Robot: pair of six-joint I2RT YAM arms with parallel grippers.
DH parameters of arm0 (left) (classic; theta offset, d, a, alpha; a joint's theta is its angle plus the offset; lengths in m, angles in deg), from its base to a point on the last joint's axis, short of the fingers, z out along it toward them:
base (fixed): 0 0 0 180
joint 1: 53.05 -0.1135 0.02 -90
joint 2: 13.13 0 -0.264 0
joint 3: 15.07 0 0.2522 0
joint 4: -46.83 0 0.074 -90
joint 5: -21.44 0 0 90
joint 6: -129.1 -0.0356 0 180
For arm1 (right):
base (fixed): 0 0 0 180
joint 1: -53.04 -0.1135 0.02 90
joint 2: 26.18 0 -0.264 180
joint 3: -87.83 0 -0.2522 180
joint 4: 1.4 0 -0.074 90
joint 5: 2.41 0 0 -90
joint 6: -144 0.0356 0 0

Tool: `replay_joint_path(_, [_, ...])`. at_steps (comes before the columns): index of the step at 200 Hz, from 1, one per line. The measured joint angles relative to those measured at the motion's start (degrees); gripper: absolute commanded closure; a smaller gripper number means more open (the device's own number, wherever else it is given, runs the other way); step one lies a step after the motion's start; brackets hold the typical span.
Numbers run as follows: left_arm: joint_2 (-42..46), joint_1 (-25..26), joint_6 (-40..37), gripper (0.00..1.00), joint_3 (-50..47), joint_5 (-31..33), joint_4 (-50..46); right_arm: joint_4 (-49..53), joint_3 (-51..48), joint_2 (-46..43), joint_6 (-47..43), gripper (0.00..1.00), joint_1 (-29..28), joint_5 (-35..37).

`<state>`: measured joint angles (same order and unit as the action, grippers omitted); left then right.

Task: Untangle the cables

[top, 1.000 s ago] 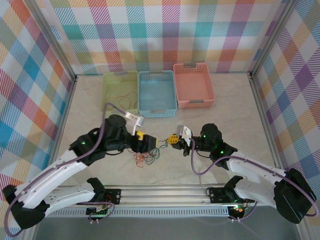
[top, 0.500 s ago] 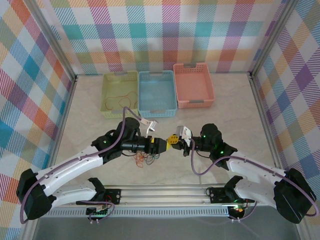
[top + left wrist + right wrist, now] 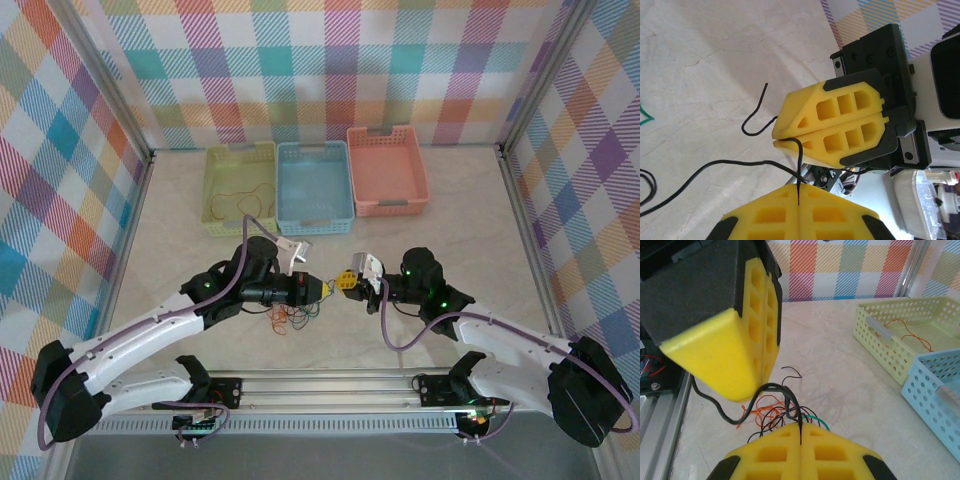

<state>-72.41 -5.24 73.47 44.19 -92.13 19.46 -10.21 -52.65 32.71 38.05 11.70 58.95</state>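
A tangle of orange, black and green cables (image 3: 289, 316) lies on the table in front of the arms; the right wrist view has it as the cable tangle (image 3: 771, 412). My left gripper (image 3: 322, 289) and right gripper (image 3: 347, 282) meet tip to tip well above the table. One black cable (image 3: 740, 162) runs between them. The left gripper (image 3: 798, 196) is shut on this cable, and the right gripper (image 3: 800, 432) is shut on it too. The cable bends in a short loop (image 3: 782, 390) between the two sets of yellow fingers.
Three baskets stand in a row at the back: yellow-green (image 3: 208, 190) holding an orange cable (image 3: 247, 195), blue (image 3: 315, 227) and pink (image 3: 390, 208). The metal rail (image 3: 330, 385) runs along the near edge. Checked walls close in the sides.
My left arm has swung right and its gripper has closed the gap to the right gripper. The right arm has barely moved.
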Motion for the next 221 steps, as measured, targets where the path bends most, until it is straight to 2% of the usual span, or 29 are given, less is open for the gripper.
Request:
replay_joint_path(66, [2.54,-0.33,-0.98,1.0,0.0,1.33,-2.91,-0.66,-1.95,-3.17,-0.04,1.0,-0.74,0.15])
replay_joint_path(83, [2.54,-0.35,-1.22,1.0,0.0,0.87,-2.91,-1.57,-2.86,-4.07,-0.02,0.95,-0.92,0.35])
replay_joint_path(89, [2.51,-0.35,-1.27,1.0,0.0,0.48,-2.91,-1.84,-3.08,-4.26,-0.02,0.91,-1.07,0.55])
replay_joint_path(96, [2.51,-0.37,-1.42,1.0,0.0,0.04,-2.91,-2.16,-3.26,-4.42,-0.02,0.81,-1.2,0.83])
replay_joint_path(106, [2.51,-0.44,-1.64,1.0,0.0,-0.66,-2.89,-2.38,-3.39,-4.52,0.24,0.59,-1.46,1.57])
replay_joint_path(114, [2.51,-0.44,-1.88,1.0,0.0,-1.25,-2.91,-2.71,-3.41,-4.61,0.0,0.48,-1.64,2.4])
replay_joint_path(124, [2.51,-0.46,-2.05,1.0,0.0,-1.66,-2.91,-3.37,-3.45,-4.74,-0.04,0.41,-1.86,3.61])
replay_joint_path(139, [2.54,-0.48,-2.19,1.0,0.0,-1.81,-2.91,-3.67,-3.52,-5.55,0.44,0.36,-1.9,5.27])
replay_joint_path(154, [2.89,-0.48,-2.16,1.0,-0.04,-1.44,-2.93,-3.13,-3.67,-8.15,1.18,0.34,-1.9,6.56])
replay_joint_path(178, [4.37,-0.48,-2.19,1.0,-0.11,-0.15,-2.45,-2.23,-3.85,-15.54,4.04,0.38,-1.95,7.61])
replay_joint_path(188, [5.05,-0.48,-2.23,1.0,-0.24,0.52,-1.92,-1.62,-3.85,-18.27,5.75,0.41,-1.95,7.37])
replay_joint_path(205, [5.73,-0.48,-2.47,1.0,-0.37,1.18,-0.76,0.28,-3.39,-20.68,9.7,0.53,-1.99,6.34])
replay_joint_path(221, [5.92,-0.48,-2.91,1.0,-0.37,1.7,0.26,2.91,-1.62,-19.63,13.92,0.56,-2.03,4.28])
